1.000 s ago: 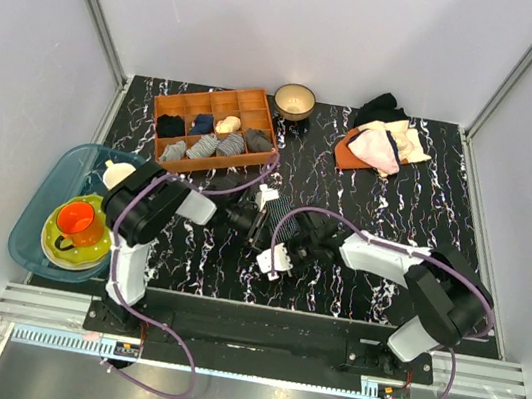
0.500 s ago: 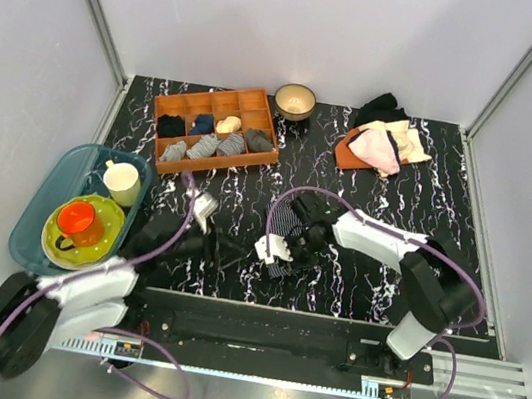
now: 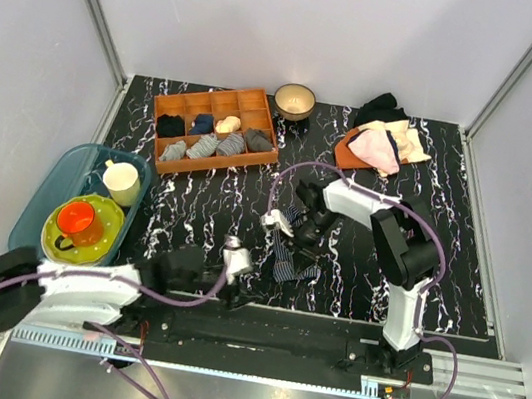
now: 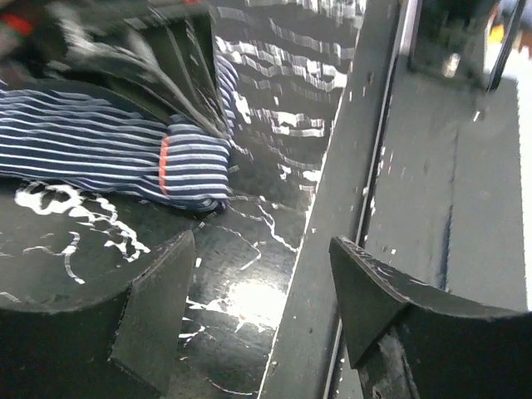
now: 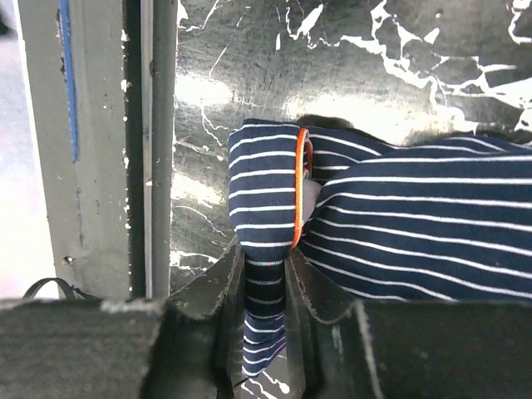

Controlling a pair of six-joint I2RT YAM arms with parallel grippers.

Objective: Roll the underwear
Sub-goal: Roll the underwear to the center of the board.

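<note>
The underwear (image 3: 294, 262) is navy cloth with pale pinstripes and an orange-red edge, lying bunched on the black marbled table near its front middle. My right gripper (image 3: 289, 234) is shut on one end of it. In the right wrist view a fold of the underwear (image 5: 399, 224) is pinched between the fingers (image 5: 212, 291), close to the table's front rail. My left gripper (image 3: 237, 279) lies low by the front edge, open and empty. In the left wrist view (image 4: 266, 299) the underwear (image 4: 108, 154) lies ahead and to the left, apart from the fingers.
A brown divider tray (image 3: 258, 155) with small cloth rolls stands at the back left, a bowl (image 3: 294, 100) by its back right corner. A pile of pink, cream and black garments (image 3: 381, 142) is back right. A teal basin (image 3: 44, 195) with a cup and plates is left. The table's front rail (image 4: 332, 249) is under the left gripper.
The left arm has swung back from the table's middle down to the front edge. The right gripper has stayed at the underwear.
</note>
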